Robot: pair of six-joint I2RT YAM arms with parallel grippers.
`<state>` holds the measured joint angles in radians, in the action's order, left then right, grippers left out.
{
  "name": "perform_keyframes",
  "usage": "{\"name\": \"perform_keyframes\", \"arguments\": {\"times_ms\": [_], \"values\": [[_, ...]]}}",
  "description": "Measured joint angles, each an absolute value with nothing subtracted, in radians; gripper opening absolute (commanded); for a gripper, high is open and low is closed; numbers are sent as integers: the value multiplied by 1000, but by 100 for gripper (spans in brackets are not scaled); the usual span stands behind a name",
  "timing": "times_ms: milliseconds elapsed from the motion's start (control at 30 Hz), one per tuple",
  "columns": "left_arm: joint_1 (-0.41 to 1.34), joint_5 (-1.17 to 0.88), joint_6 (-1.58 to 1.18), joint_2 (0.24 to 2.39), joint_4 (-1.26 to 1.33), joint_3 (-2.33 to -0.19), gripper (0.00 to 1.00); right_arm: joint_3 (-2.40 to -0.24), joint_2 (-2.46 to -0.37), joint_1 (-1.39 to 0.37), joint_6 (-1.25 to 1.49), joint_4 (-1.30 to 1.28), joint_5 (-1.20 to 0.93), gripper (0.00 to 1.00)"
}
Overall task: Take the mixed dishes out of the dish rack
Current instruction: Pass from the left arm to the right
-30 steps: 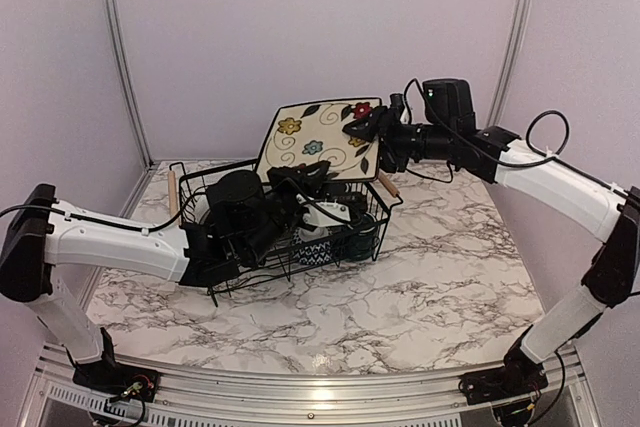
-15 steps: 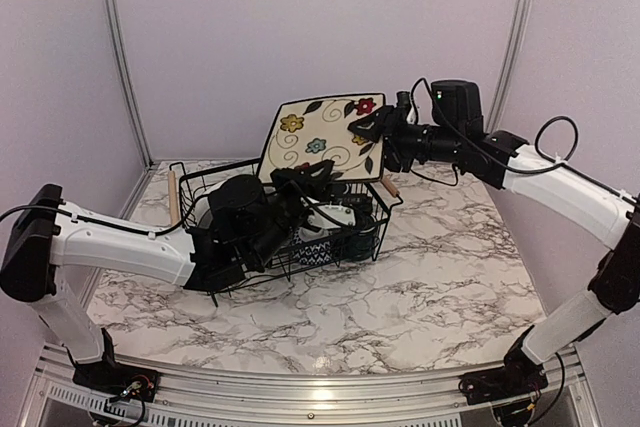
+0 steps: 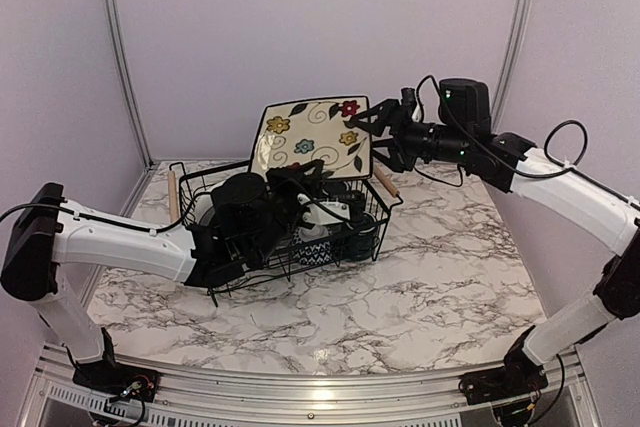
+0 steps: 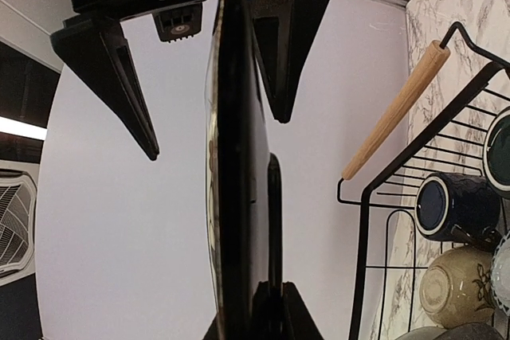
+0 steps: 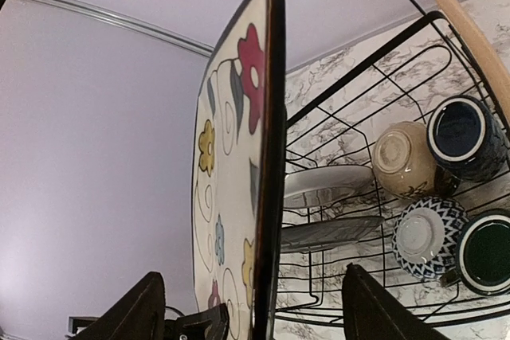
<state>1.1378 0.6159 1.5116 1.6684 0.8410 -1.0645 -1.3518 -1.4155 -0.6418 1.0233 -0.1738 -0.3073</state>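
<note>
The left claw is pinching the square cream floral plate (image 3: pixel 310 138) above the black wire dish rack (image 3: pixel 372 232), which is holding navy mugs (image 5: pixel 465 135) and patterned bowls (image 5: pixel 402 158); the right claw is open wide around the plate's right edge.

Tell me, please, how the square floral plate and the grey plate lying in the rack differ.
The square floral plate is held upright above the dish rack; the grey plate lies low inside it. The floral one is cream, dark-rimmed and patterned; the grey one looks plain and rounded.
</note>
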Motion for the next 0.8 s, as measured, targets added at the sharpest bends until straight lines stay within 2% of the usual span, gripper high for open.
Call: {"name": "perform_keyframes", "arguments": {"times_ms": [167, 300, 500, 567, 600, 733, 767, 800], "values": [[1138, 616, 1513, 1688, 841, -1065, 0, -1351, -1471, -642, 1039, -166, -324, 56], [1138, 614, 1517, 1718, 842, -1065, 0, -1351, -1480, -642, 1044, -158, -334, 37], [1137, 623, 1534, 1724, 848, -1072, 0, -1343, -1486, -640, 1055, -155, -331, 30], [1137, 626, 1539, 1724, 849, -1073, 0, -1343, -1488, -640, 1055, -153, -331, 15], [1137, 628, 1542, 1724, 852, -1073, 0, -1343, -1489, -640, 1053, -151, -329, 2], [1133, 641, 1546, 1724, 862, -1077, 0, -1333, -1497, -631, 1040, -125, -344, 0], [1133, 643, 1552, 1724, 859, -1078, 3, -1323, -1497, -629, 1048, -108, -348, 0], [1134, 647, 1555, 1724, 854, -1079, 12, -1314, -1497, -627, 1053, -94, -353, 0]]}}
